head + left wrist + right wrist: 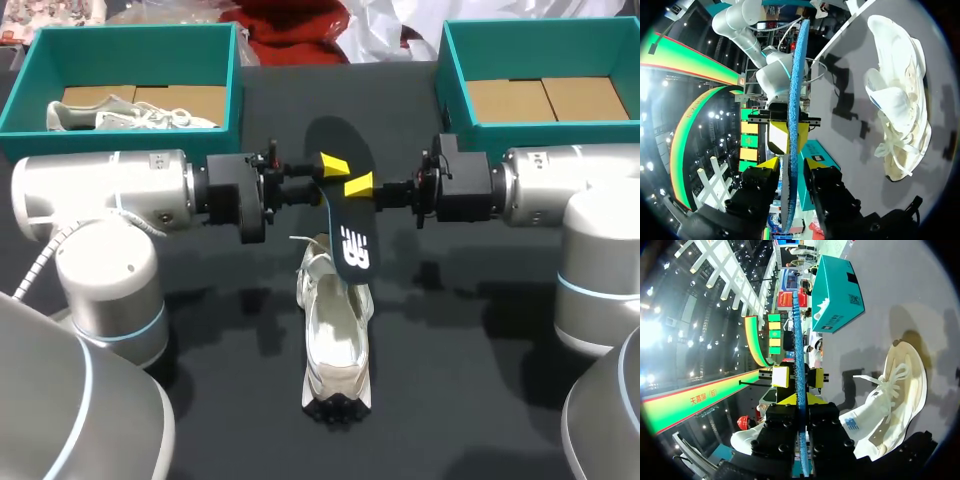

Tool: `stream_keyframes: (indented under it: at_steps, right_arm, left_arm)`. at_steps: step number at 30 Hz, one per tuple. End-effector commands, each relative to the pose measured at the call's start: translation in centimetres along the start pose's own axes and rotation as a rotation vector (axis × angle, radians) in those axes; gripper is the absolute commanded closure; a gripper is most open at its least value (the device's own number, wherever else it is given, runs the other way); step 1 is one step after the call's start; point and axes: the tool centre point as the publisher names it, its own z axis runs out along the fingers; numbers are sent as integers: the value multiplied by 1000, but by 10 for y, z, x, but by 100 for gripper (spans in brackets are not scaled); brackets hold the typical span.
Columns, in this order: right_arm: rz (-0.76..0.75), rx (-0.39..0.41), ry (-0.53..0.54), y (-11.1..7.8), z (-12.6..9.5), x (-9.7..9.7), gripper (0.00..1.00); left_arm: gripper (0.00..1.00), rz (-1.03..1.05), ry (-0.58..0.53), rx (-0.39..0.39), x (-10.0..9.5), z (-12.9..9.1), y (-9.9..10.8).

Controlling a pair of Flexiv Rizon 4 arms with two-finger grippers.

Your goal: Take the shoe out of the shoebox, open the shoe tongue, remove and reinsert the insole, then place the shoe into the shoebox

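Black insole (345,215) is being gripped by left fingers (768,165) and right fingers (781,422) together; one shoe (338,345) is lying below, another shoe (110,115) inside one of two boxes (120,38) (540,28).

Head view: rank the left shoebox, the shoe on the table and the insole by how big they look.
1. left shoebox, clearly largest.
2. shoe and insole: similar length, the shoe wider. The insole is held up nearer the camera, so I won't rank these two.
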Motion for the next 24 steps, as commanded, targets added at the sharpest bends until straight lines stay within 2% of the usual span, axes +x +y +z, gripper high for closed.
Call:
stream_keyframes:
  at_steps: [1, 7, 8, 14, 15, 16, 17, 18, 24]
  right_arm:
    - [1, -1, -2, 0, 2, 0, 100]
    - [1, -1, -2, 0, 2, 0, 100]
    - [1, -1, -2, 0, 2, 0, 100]
    - [1, -1, -2, 0, 2, 0, 100]
    - [1, -1, -2, 0, 2, 0, 96]
    - [-2, 4, -10, -1, 1, -1, 69]
    - [-5, 5, -14, -2, 0, -3, 16]
    - [-13, 5, -17, -3, -3, -3, 0]
    - [-111, 18, -42, -12, -35, -3, 0]
  left_arm:
    - [73, 4, 0, -5, 0, 4, 1]
    - [92, 8, 5, -6, 1, 6, 3]
    - [98, 9, 8, -4, 1, 7, 3]
    - [100, 17, 14, 0, 2, 8, 3]
    - [100, 18, 14, 1, 2, 7, 3]
    - [100, 18, 14, 5, 1, 5, 2]
    - [100, 18, 13, 7, 0, 3, 1]
    - [100, 20, 13, 9, 0, 1, -1]
    - [100, 20, 23, 0, -3, -18, -4]
